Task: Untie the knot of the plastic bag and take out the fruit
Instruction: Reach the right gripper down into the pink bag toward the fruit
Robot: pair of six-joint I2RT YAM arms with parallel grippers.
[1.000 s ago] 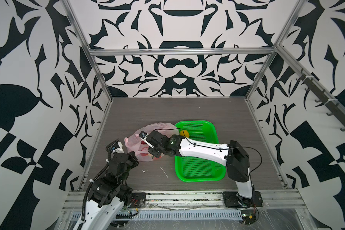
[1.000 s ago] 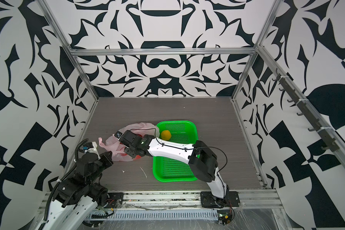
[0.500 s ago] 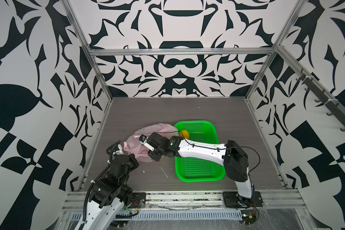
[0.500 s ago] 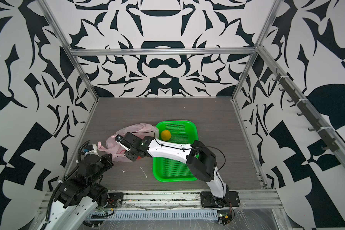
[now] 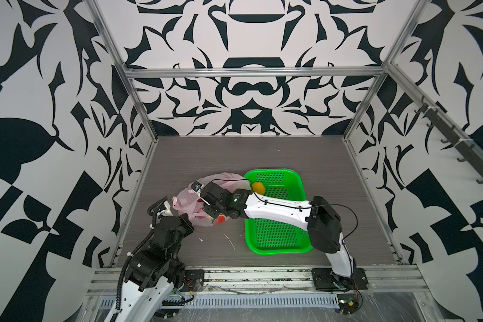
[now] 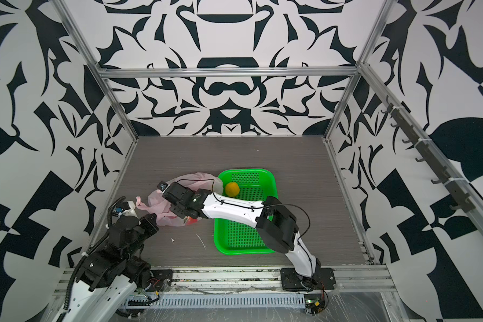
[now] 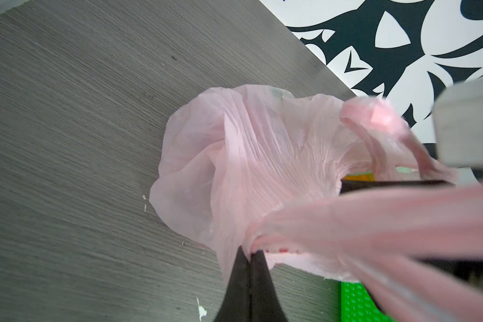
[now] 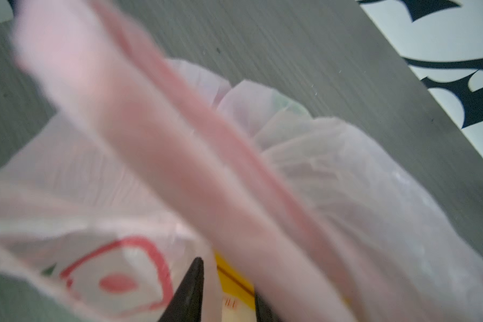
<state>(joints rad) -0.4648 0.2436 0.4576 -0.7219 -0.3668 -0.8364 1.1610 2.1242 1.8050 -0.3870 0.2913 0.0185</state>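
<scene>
Currently 1 yellow fruit (image 5: 258, 188) lies in the green basket (image 5: 273, 234).

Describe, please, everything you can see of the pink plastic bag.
The bag is thin, translucent pale-pink film with red-orange prints, crumpled and lying on the grey table beside the green basket. Its mouth gapes open. The left gripper pinches a gathered fold, shut, a handle strip stretching from it; the right gripper reaches into the mouth, jaws apart, where a yellow thing shows.
</scene>
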